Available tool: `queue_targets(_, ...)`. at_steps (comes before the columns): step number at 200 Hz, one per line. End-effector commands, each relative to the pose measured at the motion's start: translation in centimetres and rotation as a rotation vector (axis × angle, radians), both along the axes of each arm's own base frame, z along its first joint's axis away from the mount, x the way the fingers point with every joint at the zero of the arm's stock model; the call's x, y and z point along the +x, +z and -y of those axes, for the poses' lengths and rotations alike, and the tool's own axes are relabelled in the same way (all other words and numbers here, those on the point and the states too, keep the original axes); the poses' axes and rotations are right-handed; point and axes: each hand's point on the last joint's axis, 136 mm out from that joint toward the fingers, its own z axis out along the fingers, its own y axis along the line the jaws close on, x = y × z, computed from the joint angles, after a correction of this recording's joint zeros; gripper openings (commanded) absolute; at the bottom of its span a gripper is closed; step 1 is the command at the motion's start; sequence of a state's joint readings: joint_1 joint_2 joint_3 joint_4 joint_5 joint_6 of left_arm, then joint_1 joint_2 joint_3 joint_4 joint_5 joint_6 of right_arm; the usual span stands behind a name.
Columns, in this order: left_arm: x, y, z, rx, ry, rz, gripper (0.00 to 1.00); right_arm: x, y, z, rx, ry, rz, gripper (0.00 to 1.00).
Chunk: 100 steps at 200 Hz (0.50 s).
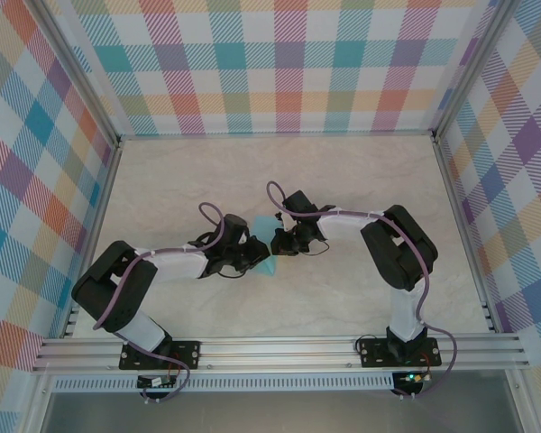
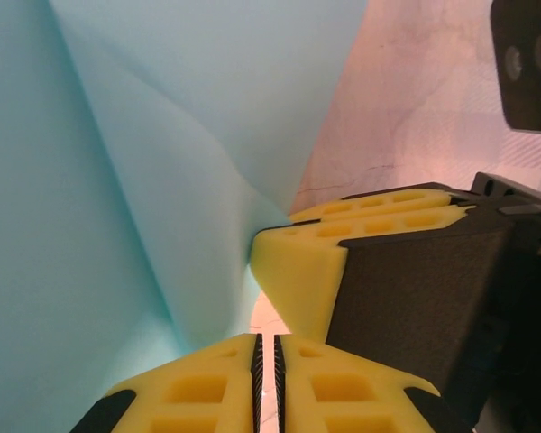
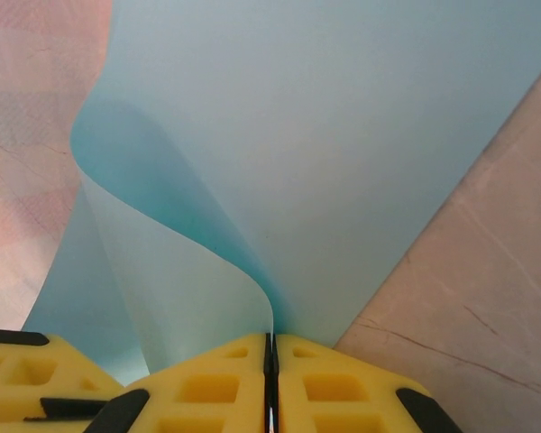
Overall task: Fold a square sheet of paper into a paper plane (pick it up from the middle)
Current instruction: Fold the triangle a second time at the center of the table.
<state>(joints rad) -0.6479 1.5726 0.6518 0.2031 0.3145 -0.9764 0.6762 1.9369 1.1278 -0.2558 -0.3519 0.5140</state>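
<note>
Right pincer clamped on square sheet of paper; left pincer narrow at fold, grip unclear. Sheet looks light, floppy, easily torn; best pinched gently at edges.

Light-blue paper between left claw and right claw, marbled table

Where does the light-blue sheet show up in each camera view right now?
Top external: the light-blue sheet lies at table centre, between the two arms' tips.
Left wrist: the sheet covers the left and upper middle, creased, narrowing toward the bottom.
Right wrist: the sheet spans the upper frame, its left edge curling down into the shut jaws.
Shared landmark: the right gripper, pinching the sheet.
</note>
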Motion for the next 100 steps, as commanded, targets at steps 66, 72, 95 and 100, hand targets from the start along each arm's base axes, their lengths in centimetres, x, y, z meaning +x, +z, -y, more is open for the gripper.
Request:
queue_targets(66, 0.2, -1.2, 1.0, 0.006, -0.024, -0.014, 0.13, -0.3, -2.0, 0.7, -0.062, 0.007, -0.023, 0.10)
queue_targets(72, 0.3, -1.1, 1.0, 0.006, -0.023, -0.013, 0.13, -0.3, -2.1, 0.8, -0.067, 0.006, -0.027, 0.10)
queue_targets(95, 0.3, -1.3, 1.1, 0.008, -0.024, -0.015, 0.13, -0.3, -2.4, 1.0, -0.092, -0.002, -0.038, 0.10)
queue_targets(100, 0.3, -1.4, 1.0, 0.009, -0.023, -0.016, 0.13, -0.3, -2.5, 1.1, -0.098, -0.004, -0.044, 0.10)
